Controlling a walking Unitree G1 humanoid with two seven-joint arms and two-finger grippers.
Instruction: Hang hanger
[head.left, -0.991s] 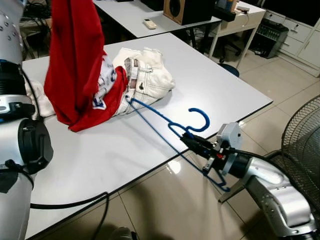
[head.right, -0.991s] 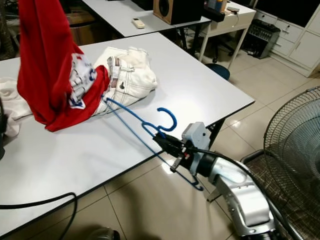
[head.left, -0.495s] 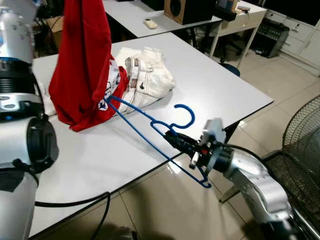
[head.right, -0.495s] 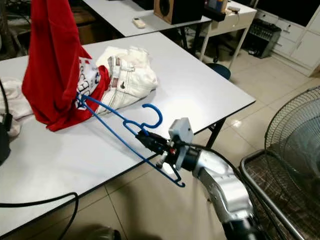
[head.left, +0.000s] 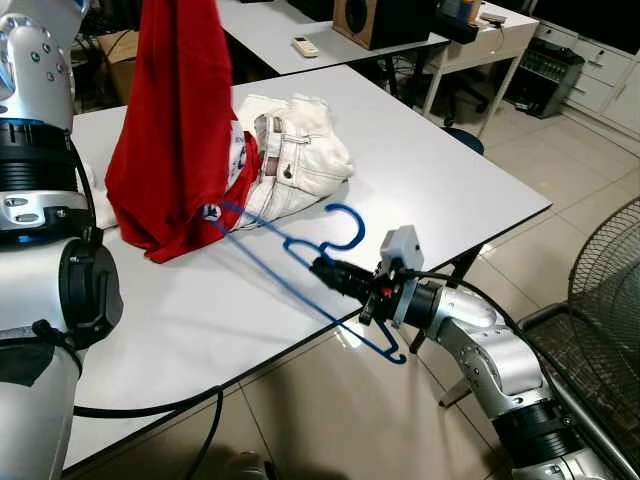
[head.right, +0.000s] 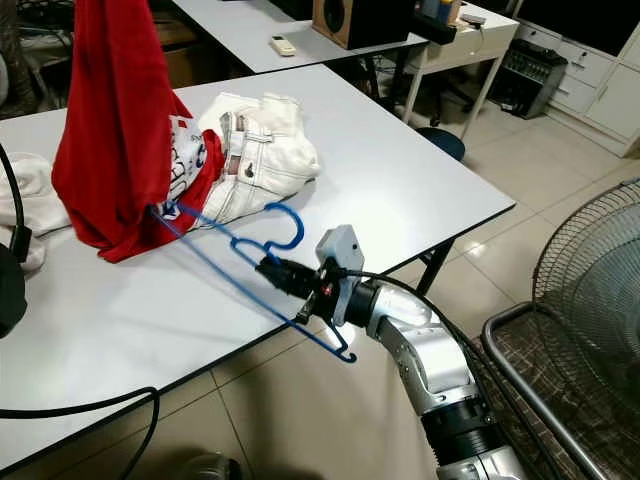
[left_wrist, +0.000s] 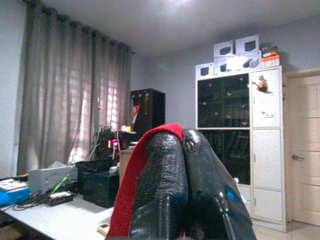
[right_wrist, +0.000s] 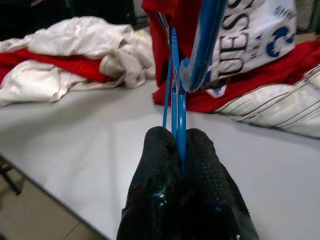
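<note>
A red shirt (head.left: 180, 130) hangs over the white table (head.left: 430, 180), its hem resting on the tabletop. My left gripper (left_wrist: 182, 150) is shut on the shirt's red cloth (left_wrist: 132, 180) high up. My right gripper (head.left: 330, 272) is shut on a blue wire hanger (head.left: 270, 262) just below its hook (head.left: 345, 215), over the table by its near edge. The hanger's far shoulder reaches the shirt's hem. In the right wrist view the hanger (right_wrist: 173, 85) runs from the gripper (right_wrist: 181, 145) toward the printed shirt (right_wrist: 250, 35).
Folded white jeans (head.left: 295, 160) lie behind the red shirt. Pale and red clothes (right_wrist: 65, 65) are heaped at the table's left. A floor fan (head.left: 610, 280) stands on the right. A second table (head.left: 270, 30) with a speaker (head.left: 385, 20) stands behind. A black cable (head.left: 150, 408) crosses the table's near edge.
My right gripper has carried the hanger leftward toward the red shirt, and its far shoulder now meets the shirt's hem. The shirt stays held up.
</note>
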